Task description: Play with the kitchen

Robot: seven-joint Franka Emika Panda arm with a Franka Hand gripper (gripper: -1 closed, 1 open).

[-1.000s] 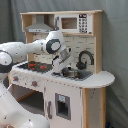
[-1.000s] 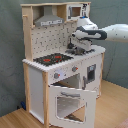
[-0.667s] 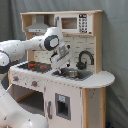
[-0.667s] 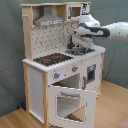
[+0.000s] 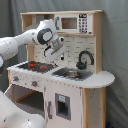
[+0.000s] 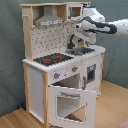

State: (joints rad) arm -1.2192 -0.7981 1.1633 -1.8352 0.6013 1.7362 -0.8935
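The kitchen [image 5: 75, 85] is a tall white and light-wood toy with a black stovetop [image 5: 35, 66] with red rings, a grey sink [image 5: 72, 73], a black faucet [image 5: 85, 59] and a microwave shelf [image 5: 79, 22]. In the second exterior view the kitchen [image 6: 37, 80] shows its hood [image 6: 47, 20], stovetop [image 6: 52, 59] and oven door [image 6: 70, 102], which hangs open and tilted forward. My gripper [image 5: 58, 56] hangs above the counter between stovetop and sink, touching nothing. In the second exterior view the gripper [image 6: 81, 42] sits in front of the faucet, above the sink [image 6: 80, 50].
A white part of the robot [image 5: 15, 112] fills the first exterior view's lower left corner. A grey curtain [image 6: 10, 45] hangs behind the kitchen. The wooden floor [image 6: 107, 107] lies beside the open oven door. My arm [image 6: 110, 27] reaches in from the second exterior view's right.
The gripper has risen from just over the sink and shifted toward the stovetop, to the first exterior view's left. The kitchen and its oven door have not moved.
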